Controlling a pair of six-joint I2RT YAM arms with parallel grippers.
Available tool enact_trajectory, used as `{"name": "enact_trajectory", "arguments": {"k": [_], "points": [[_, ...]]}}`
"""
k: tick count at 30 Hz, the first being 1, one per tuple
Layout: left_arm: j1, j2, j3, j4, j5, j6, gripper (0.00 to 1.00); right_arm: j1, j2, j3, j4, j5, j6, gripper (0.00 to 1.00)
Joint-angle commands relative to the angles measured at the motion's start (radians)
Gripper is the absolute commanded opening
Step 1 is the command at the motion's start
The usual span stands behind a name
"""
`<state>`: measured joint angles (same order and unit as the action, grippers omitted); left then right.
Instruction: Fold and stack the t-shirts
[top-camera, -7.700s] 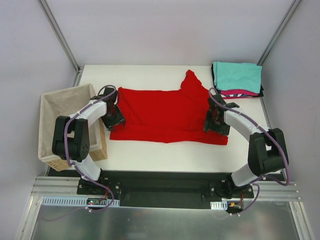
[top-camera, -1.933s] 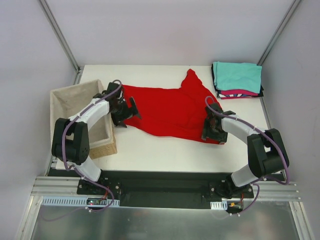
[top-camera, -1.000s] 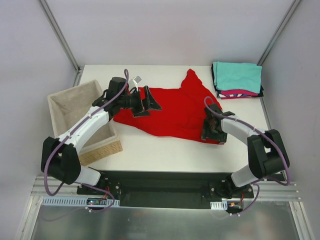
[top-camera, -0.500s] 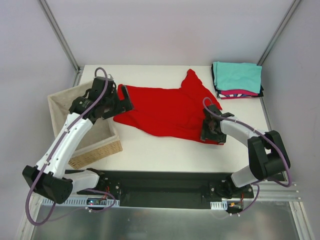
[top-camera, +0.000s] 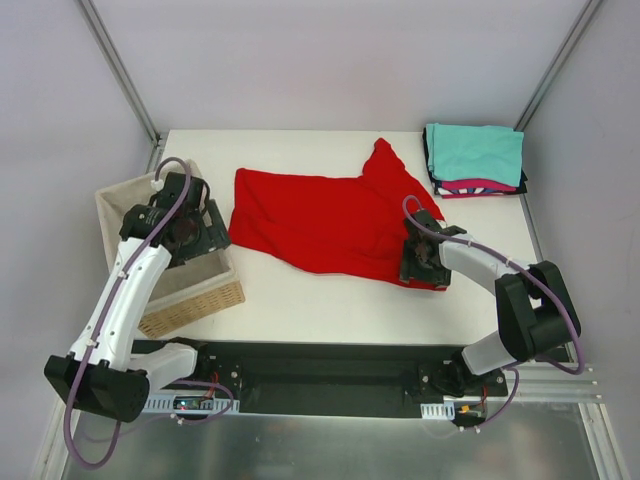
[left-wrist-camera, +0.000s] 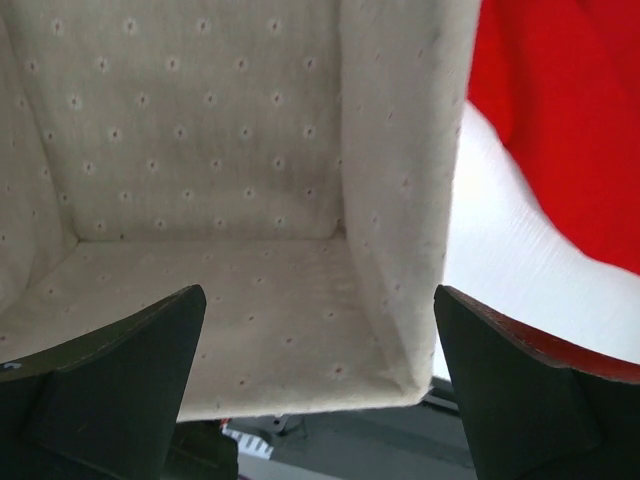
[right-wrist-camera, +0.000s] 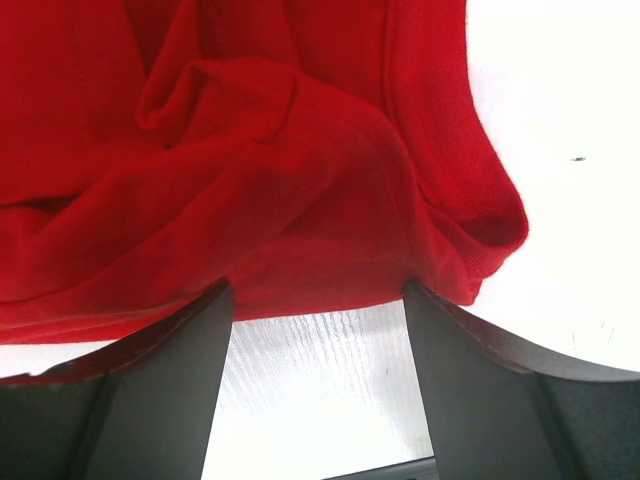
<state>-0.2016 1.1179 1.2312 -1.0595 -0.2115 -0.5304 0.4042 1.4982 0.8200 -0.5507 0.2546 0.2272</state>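
**Loose red shirt on the desk, both end effectors spread**

Top view. The plain bright red cloth t-shirt (top-camera: 325, 215) lies rumpled and only partly flat at the centre of the white desk (top-camera: 310, 300). One sleeve points toward the upper edge of the frame. At upper right sits the stack of folded t-shirts (top-camera: 475, 155), teal on top, with magenta-pink and black edges showing beneath.

The left end effector (top-camera: 188, 232) hangs at the left of the frame over the woven wicker basket with beige lining (top-camera: 195, 300). Its jaws are spread wide and hold nothing. The right end effector (top-camera: 418, 262) sits low at the shirt's lower right corner. In the right wrist view its jaws stand apart with bare desk between them. The stitched hem lies just ahead of the tips and is not pinched.

Handling (a judgement). The cloth looks light and limp, so it should drape and bunch wherever it is unsupported. It is not fragile, but it is likely to drag on the desk rather than slide cleanly. The firmest holds are probably the doubled hem corners or the shoulder seams, one arm to each side to pull the panel taut. A pinch in mid-panel would probably only gather wrinkles.
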Motion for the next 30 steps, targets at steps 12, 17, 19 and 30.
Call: {"name": "enact_trajectory", "arguments": {"k": [12,17,19,30], "points": [[0.004,-0.196,-0.137,-0.103,0.21,-0.002,0.99,0.021,-0.032,-0.013,-0.002,0.025,-0.003,0.73],[0.002,-0.178,-0.148,-0.06,0.297,-0.005,0.99,0.022,-0.03,-0.012,-0.003,0.025,-0.003,0.73],[0.001,-0.17,-0.154,-0.054,0.304,0.004,0.99,0.022,-0.029,-0.012,-0.003,0.025,-0.005,0.73],[-0.002,-0.053,-0.104,0.047,0.328,0.037,0.99,0.022,-0.019,-0.005,-0.003,0.023,-0.005,0.73]]}}
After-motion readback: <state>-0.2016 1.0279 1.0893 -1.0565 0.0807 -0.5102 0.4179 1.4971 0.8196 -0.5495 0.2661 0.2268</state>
